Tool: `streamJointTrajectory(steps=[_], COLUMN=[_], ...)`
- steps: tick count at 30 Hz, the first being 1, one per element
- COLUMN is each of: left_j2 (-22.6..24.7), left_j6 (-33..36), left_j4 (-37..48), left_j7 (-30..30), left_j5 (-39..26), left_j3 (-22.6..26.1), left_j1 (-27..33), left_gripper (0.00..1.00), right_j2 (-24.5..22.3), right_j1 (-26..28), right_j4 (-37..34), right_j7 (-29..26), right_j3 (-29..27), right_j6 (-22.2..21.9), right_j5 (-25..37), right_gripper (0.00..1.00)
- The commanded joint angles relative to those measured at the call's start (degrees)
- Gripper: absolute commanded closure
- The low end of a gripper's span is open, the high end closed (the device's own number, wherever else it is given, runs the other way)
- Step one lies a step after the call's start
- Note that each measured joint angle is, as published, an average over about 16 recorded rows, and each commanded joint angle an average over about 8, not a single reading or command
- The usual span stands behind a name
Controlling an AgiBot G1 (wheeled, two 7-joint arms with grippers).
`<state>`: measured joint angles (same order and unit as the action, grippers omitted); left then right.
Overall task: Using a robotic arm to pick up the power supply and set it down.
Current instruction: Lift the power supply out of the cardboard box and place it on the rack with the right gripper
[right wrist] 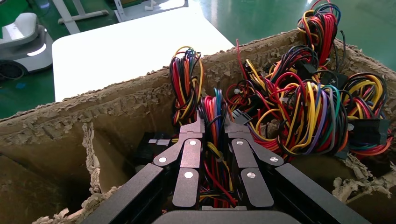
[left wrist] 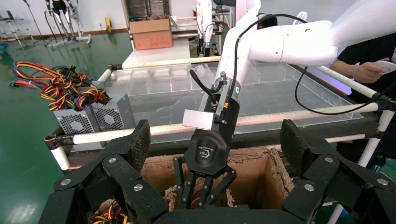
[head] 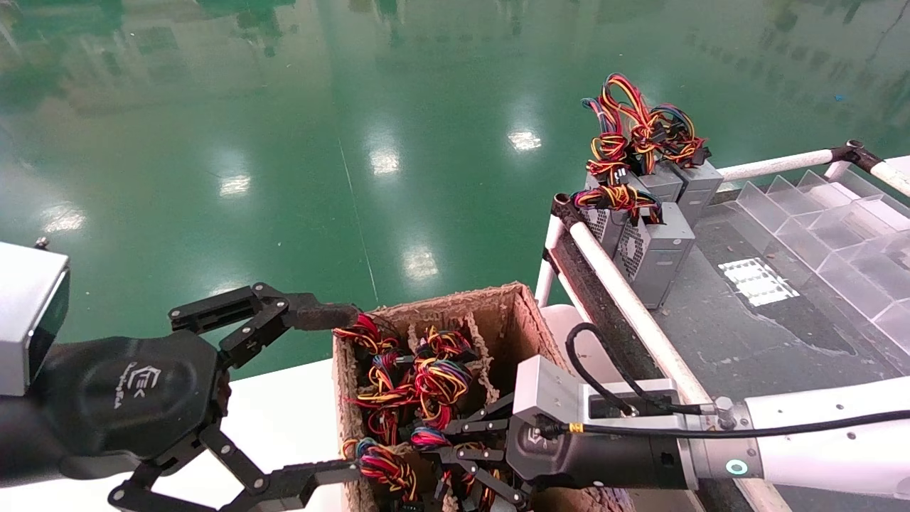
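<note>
Black right gripper clenched on wire bundle inside cardboard box; left gripper spread wide

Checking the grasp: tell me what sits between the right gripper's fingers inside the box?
In the right wrist view, a wire bundle stands between the right gripper fingers, inside the cardboard box.

Your right gripper slants forward and down from a sloping white forearm, its fingers drawn close together. Your left gripper is held higher up and away from it, tilted toward it, fingers spread wide.
</note>
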<state>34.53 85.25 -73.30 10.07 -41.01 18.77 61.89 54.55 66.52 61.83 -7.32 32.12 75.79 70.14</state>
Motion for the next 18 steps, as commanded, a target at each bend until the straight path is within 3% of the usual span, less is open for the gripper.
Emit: streamJointTrajectory(steps=[1,18], left_j2=[0.0,0.0], left_j6=[0.0,0.0], left_j4=[0.0,0.0], left_j7=[0.0,0.0], left_j5=[0.0,0.0], left_j3=[0.0,0.1], left_j1=[0.0,0.0], left_gripper=[0.0,0.0], right_j2=[-0.1,-6.8], right_j1=[-0.1,-4.5], right_j4=[0.1,6.9], right_j7=[0.1,0.3], right_j3=[0.0,-5.8], right_j6=[-0.1,-1.3], right_j5=[0.0,-7.4], right_gripper=[1.0,1.0])
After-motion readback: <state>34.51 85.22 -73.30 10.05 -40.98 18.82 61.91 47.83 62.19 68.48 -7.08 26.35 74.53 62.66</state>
